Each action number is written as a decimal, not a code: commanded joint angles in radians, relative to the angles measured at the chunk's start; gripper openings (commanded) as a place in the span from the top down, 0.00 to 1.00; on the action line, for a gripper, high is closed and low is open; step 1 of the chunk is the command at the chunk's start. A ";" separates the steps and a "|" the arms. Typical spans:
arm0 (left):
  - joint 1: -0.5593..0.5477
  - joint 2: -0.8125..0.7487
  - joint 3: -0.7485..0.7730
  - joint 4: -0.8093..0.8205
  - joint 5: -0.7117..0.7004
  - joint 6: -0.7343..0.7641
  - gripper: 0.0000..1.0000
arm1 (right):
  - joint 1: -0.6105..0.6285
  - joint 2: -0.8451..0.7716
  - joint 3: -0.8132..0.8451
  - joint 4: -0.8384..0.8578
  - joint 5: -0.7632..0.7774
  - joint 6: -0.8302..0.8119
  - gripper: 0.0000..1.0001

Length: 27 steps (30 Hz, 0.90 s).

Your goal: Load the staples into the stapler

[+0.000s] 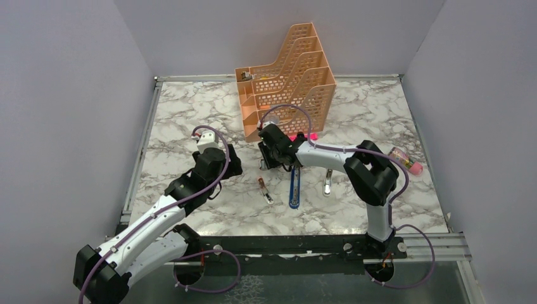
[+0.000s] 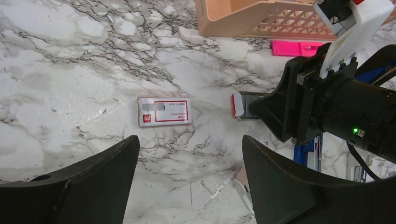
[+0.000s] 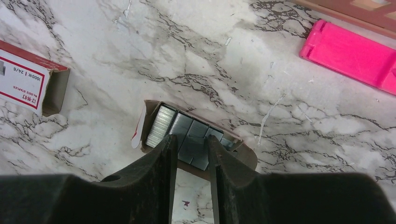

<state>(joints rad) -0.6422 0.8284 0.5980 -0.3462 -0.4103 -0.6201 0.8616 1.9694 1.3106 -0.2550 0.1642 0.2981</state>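
Staples [image 3: 187, 133] are lying in silvery strips in their small open tray [image 3: 149, 112], sitting about mid-tabletop [image 3: 233, 46], a little toward the far edge. Right tool [image 3: 192, 147] is reaching down into it, fingers drawn close and straddling the middle strips. I'm judging those strips light, slick and brittle, likely snapping if bent, so holding them by the long flat sides is looking best. Stapler [image 1: 294, 187] is lying just nearer the near edge. Empty box [image 2: 164, 111] is resting to the left, with the left tool [image 2: 189, 144] hanging spread and empty near it. Pink bar [image 3: 355, 56] is lying beyond.
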 commanded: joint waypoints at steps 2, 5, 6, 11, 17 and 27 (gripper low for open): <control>0.006 -0.005 -0.001 -0.011 -0.027 0.002 0.18 | -0.008 0.024 0.038 -0.001 0.014 -0.001 0.67; 0.006 -0.005 -0.001 -0.011 -0.028 0.002 0.18 | -0.007 0.032 0.042 -0.008 0.015 0.001 0.70; 0.006 -0.004 -0.001 -0.011 -0.028 0.002 0.18 | -0.007 0.035 0.042 -0.009 0.015 0.001 0.72; 0.006 -0.002 0.000 -0.011 -0.030 0.002 0.19 | -0.007 0.040 0.050 -0.034 0.010 0.005 0.75; 0.006 -0.002 0.000 -0.011 -0.031 0.002 0.18 | -0.008 0.046 0.070 -0.086 0.018 0.016 0.73; 0.006 0.001 0.000 -0.011 -0.032 0.002 0.18 | -0.008 0.068 0.089 -0.127 -0.030 0.004 0.76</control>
<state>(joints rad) -0.6422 0.8288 0.5980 -0.3466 -0.4129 -0.6201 0.8562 2.0037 1.3750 -0.3340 0.1627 0.3050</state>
